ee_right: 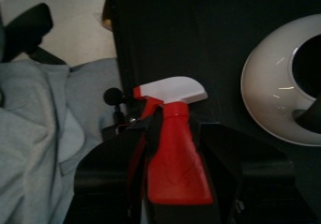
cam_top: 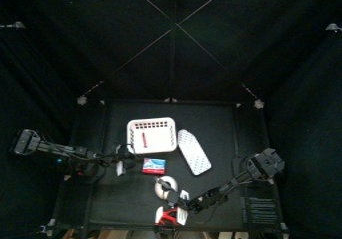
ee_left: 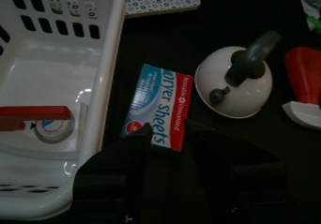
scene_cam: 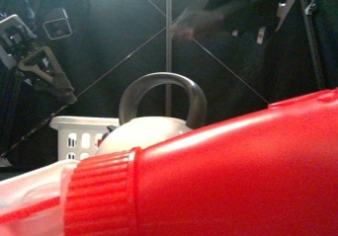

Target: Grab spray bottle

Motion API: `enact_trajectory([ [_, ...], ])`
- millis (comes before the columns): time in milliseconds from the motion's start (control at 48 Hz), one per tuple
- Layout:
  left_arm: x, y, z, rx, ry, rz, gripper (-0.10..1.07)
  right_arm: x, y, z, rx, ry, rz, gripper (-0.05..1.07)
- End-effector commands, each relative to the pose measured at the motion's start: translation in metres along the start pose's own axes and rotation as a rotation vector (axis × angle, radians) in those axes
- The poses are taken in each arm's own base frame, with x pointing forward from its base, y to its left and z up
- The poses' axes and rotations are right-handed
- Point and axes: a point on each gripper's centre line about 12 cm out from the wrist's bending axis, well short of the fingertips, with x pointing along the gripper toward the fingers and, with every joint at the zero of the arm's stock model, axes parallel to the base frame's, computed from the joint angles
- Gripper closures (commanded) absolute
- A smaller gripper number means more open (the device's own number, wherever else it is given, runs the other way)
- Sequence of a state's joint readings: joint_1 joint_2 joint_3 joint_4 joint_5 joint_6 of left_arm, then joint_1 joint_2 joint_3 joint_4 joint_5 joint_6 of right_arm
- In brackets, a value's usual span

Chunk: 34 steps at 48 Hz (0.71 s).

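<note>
Front view: bottle (scene_cam: 224,171) lies on its side right at the desk's front edge, red body filling the lower frame and cut off at right and bottom; ribbed red collar toward picture left, white part barely showing at the lower left corner. Behind it, partly hidden, a round grey-white kettle (scene_cam: 138,131) with a dark loop handle, then the white basket (scene_cam: 73,131), only its top rim and slots clear. Right wrist view: right tool (ee_right: 178,186) sits over the bottle (ee_right: 175,148), red body between the two dark jaws, white trigger head pointing away; jaws stand wide on either side, contact with the body not discernible, jaw tips lost in shadow. Kettle (ee_right: 282,78) cut off at the frame edge. Grey cloth-like mass beside the bottle, identity unclear. Top view: bottle (cam_top: 168,216) small at the desk's front edge, right tool (cam_top: 187,205) just beside it, kettle (cam_top: 166,187) behind, blue-and-red box (cam_top: 155,167) next, then basket (cam_top: 151,136) and white dotted oblong (cam_top: 195,151). Left wrist view: left tool's jaws dark and blurred at the bottom, state cannot be told; it hangs over the box (ee_left: 160,101), basket (ee_left: 51,97) beside, a red-and-white item inside, not identifiable.
</note>
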<state>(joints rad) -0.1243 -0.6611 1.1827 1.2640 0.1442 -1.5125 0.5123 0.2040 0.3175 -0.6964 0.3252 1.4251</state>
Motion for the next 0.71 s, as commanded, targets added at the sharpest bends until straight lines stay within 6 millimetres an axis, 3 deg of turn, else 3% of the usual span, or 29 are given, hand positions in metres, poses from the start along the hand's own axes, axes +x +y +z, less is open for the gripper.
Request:
enact_trajectory([
  [0, 0.000, -0.001, 0.002, -0.005, -0.005, -0.006, 0.22, -0.002, 0.007, 0.013, -0.004, -0.028, -0.017, 0.23],
  [229, 0.000, -0.001, 0.002, -0.007, -0.003, -0.004, 0.22, -0.003, 0.016, 0.027, -0.082, -0.053, -0.080, 0.11],
  [354, 0.000, -0.001, 0.001, -0.018, 0.000, -0.004, 0.22, 0.000, 0.027, 0.026, -0.135, -0.037, -0.098, 0.10],
  [500, 0.000, -0.001, 0.001, -0.024, 0.001, -0.002, 0.22, 0.017, 0.026, 0.020, -0.100, 0.032, -0.156, 0.10],
  [688, 0.000, 0.000, -0.001, -0.025, 0.005, -0.001, 0.22, 0.024, 0.032, 0.016, -0.149, 0.121, -0.188, 0.10],
])
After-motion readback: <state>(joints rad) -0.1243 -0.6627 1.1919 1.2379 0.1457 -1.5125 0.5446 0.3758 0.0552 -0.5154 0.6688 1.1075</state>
